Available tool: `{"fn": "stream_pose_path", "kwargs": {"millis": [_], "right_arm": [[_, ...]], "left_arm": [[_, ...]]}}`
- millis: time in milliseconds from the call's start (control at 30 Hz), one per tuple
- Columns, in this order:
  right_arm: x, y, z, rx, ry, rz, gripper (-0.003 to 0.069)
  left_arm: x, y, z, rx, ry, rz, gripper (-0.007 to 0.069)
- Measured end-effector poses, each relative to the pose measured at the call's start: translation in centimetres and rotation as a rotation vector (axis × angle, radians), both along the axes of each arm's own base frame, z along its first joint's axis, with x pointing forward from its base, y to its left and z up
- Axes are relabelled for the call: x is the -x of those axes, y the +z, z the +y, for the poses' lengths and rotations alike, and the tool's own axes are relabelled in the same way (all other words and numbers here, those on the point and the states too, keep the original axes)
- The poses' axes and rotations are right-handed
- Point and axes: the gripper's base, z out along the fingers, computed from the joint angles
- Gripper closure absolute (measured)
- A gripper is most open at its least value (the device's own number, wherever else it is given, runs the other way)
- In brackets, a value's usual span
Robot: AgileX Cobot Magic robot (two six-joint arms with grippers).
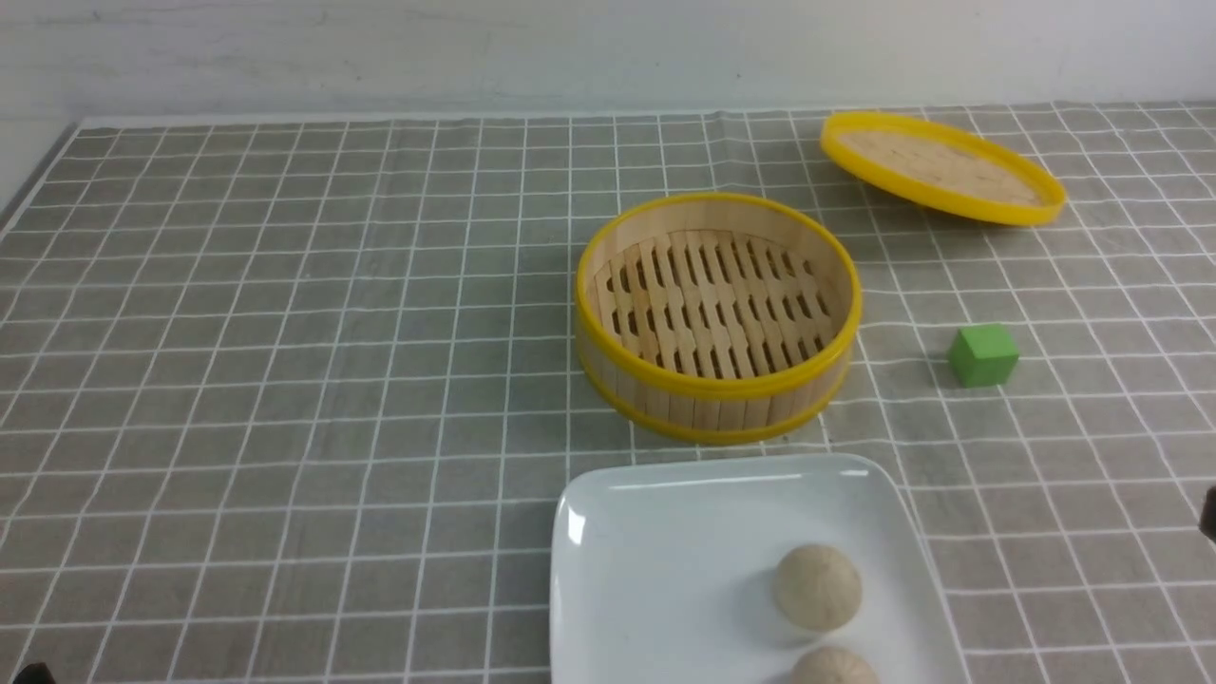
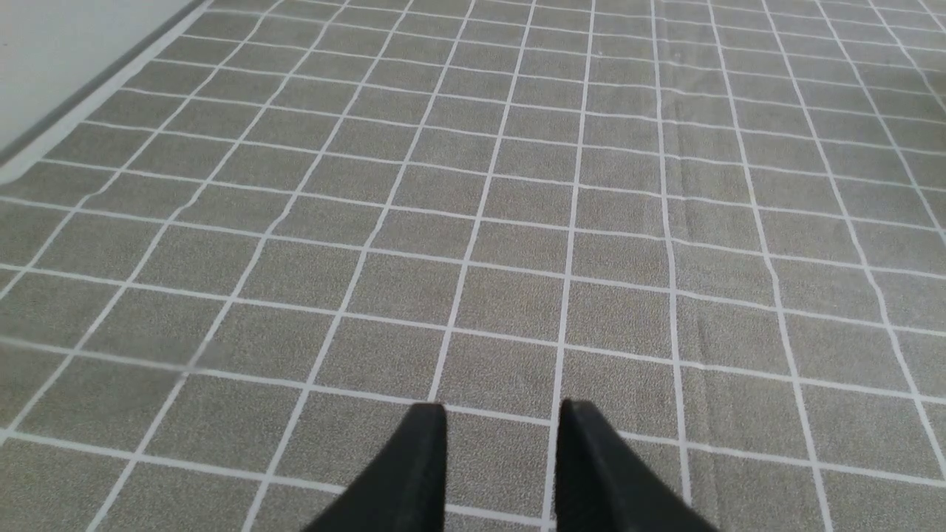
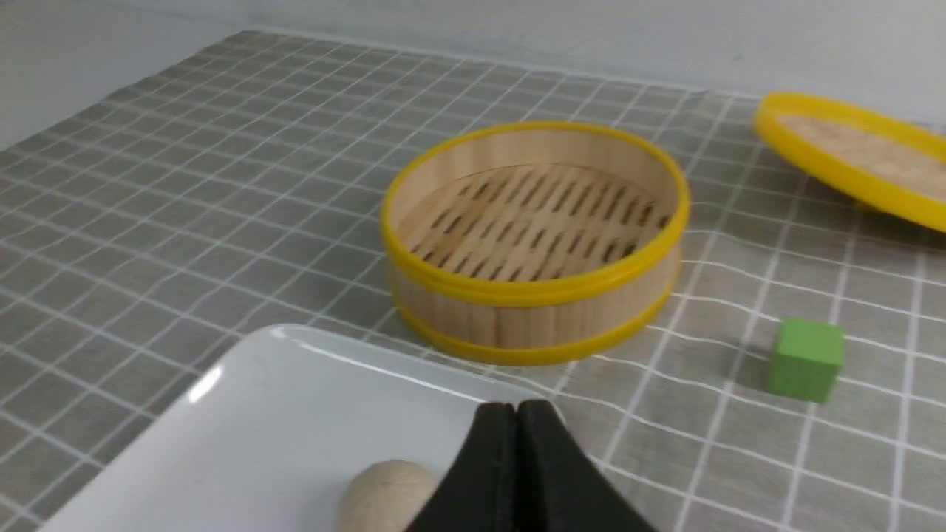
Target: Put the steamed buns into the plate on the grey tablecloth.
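Two pale beige steamed buns lie in the white plate on the grey tablecloth: one toward the plate's right side, the other just nearer, cut off by the frame's lower edge. In the right wrist view my right gripper is shut with its fingertips touching and nothing between them. It hovers over the plate's rim, next to one bun. My left gripper stands open over bare tablecloth, holding nothing.
A yellow-rimmed slatted bamboo basket stands empty just behind the plate. Its round lid rests tilted at the back right. A green cube sits to the right of the basket. The cloth's left edge shows in the left wrist view.
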Motion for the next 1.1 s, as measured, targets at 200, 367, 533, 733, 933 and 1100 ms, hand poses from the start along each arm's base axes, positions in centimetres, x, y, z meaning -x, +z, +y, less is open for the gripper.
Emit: {"fn": "stream_pose_path", "kwargs": {"millis": [200, 367, 533, 733, 933, 1100], "right_arm": [[1.4, -4.9, -2.2, 0.080, -0.209, -0.020, 0.0653], [2.2, -8.7, -3.3, 0.086, -0.374, 0.049, 0.0648], [2.3, -9.6, -3.5, 0.045, -0.431, 0.096, 0.0642], [2.3, -9.6, -3.4, 0.029, -0.415, 0.100, 0.0632], [2.3, -9.6, -3.3, 0.030, -0.396, 0.100, 0.0624], [2.3, -9.6, -3.3, 0.028, -0.397, 0.100, 0.0618]], "left_arm": [[0.0, 0.0, 0.0, 0.000, 0.000, 0.000, 0.0384], [0.0, 0.0, 0.0, 0.000, 0.000, 0.001, 0.0384], [0.0, 0.0, 0.0, 0.000, 0.000, 0.001, 0.0384], [0.0, 0.0, 0.0, 0.000, 0.000, 0.001, 0.0384], [0.0, 0.0, 0.0, 0.000, 0.000, 0.001, 0.0384], [0.0, 0.0, 0.0, 0.000, 0.000, 0.001, 0.0384]]}}
